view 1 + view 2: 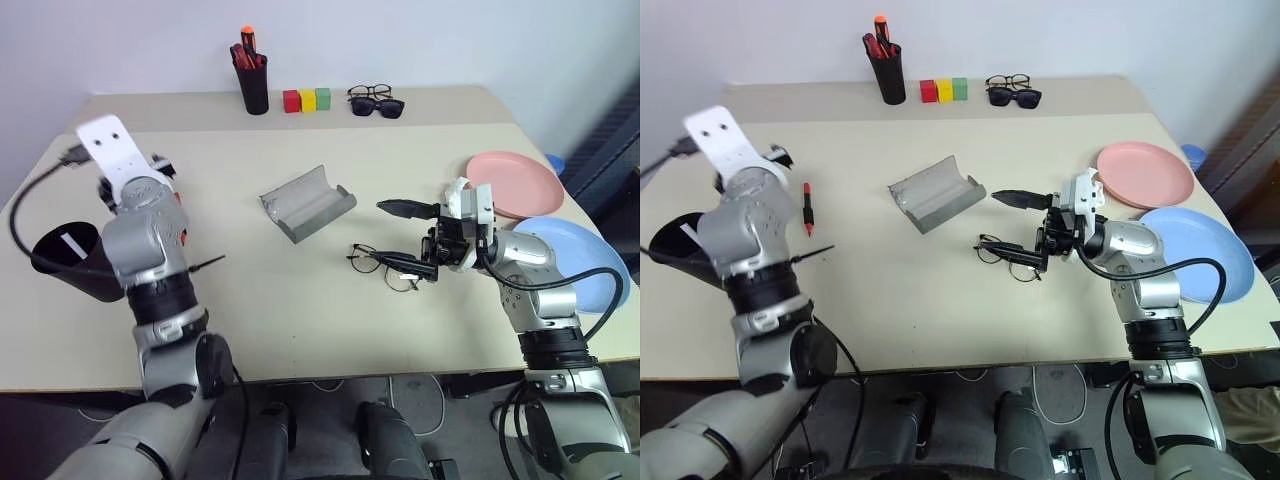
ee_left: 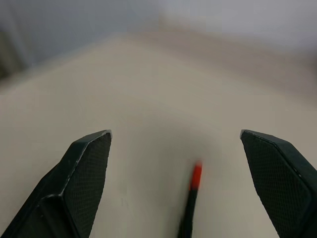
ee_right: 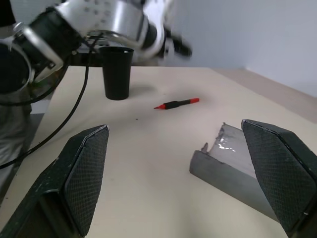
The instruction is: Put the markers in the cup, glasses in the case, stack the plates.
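The left fingers [image 2: 176, 186] are spread wide and hold nothing; the red marker [image 2: 192, 196] lies on the worktop [image 1: 300, 300] just ahead of them, between the two tips. The black cup [image 1: 65, 262] sits at the worktop's edge beside the left arm, with the white marker [image 1: 72, 245] inside it. The right fingers [image 1: 403, 238] are also spread wide and empty, pointing across the worktop. The wire-rimmed glasses [image 1: 378, 262] lie just below and beside them. The open grey case [image 1: 305, 203] rests a little beyond the right fingertips. The pink plate [image 1: 515, 185] and the blue plate [image 1: 580, 255] lie behind the right fingers, side by side, edges overlapping.
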`<state>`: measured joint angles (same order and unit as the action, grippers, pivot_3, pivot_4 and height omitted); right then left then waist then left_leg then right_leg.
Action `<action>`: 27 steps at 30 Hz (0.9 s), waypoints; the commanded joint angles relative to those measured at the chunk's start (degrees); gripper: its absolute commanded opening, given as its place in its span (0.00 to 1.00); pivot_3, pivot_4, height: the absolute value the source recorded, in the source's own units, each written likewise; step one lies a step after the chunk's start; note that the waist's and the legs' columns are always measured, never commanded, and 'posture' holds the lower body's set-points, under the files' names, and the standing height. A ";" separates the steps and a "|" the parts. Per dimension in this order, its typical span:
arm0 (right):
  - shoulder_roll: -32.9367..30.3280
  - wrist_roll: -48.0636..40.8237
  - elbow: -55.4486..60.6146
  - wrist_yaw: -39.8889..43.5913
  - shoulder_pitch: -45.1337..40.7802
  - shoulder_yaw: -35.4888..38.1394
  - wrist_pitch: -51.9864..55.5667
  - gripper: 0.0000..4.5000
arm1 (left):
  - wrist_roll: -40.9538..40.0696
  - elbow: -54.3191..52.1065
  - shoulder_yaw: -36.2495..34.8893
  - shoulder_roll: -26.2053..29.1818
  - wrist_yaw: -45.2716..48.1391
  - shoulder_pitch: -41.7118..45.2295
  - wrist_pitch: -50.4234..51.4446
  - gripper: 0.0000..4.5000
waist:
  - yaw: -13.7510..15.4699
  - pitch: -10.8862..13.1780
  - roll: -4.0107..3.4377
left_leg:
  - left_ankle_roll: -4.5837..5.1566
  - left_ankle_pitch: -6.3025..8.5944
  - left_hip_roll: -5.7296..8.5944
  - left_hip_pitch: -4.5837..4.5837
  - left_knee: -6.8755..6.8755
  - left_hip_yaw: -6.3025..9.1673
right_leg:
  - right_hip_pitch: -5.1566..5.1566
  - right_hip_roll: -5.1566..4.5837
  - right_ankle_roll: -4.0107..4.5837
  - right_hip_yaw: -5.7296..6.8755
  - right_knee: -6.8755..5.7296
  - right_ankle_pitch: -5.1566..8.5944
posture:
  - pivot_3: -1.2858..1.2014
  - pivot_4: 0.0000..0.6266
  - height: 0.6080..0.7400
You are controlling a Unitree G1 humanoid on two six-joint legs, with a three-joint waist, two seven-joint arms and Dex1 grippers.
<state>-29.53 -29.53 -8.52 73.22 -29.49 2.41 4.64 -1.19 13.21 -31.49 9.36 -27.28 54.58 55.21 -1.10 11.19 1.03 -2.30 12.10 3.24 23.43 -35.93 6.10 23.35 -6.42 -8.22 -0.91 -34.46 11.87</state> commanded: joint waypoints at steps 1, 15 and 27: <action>0.21 -0.16 1.37 -0.69 0.25 0.99 -1.08 0.98 | -1.15 13.47 -1.11 3.56 -0.83 4.77 -5.28 0.95 | 0.06 0.02 0.03 | -0.02 -0.01 0.00 0.00 -0.01 -0.01 | 0.00 0.00 0.00 0.00 0.01 0.00 | 0.52 0.24 1.00; -0.39 -0.19 3.88 -2.80 2.29 1.24 -0.89 0.98 | -6.22 52.56 0.12 11.30 2.37 17.48 -18.11 0.95 | 0.27 0.04 0.06 | -0.08 -0.04 0.02 0.02 0.01 -0.01 | 0.01 -0.02 0.01 -0.01 0.03 -0.02 | 0.52 0.24 1.00; -0.79 -0.03 3.90 -3.39 2.13 1.19 -0.61 0.98 | -9.97 57.11 -0.18 12.88 0.39 17.54 -18.70 0.01 | 0.45 0.03 0.06 | -0.11 -0.06 0.02 -0.01 -0.04 0.00 | -0.03 -0.03 0.00 -0.01 -0.05 -0.03 | 0.52 0.24 1.00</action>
<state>-29.74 -29.37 -6.66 69.99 -27.07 2.54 4.59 -10.17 69.68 -32.25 22.31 -26.65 71.43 36.69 -0.65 11.22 1.09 -2.41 12.04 3.26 23.43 -35.97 6.10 23.32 -6.45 -8.22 -0.92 -34.52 11.84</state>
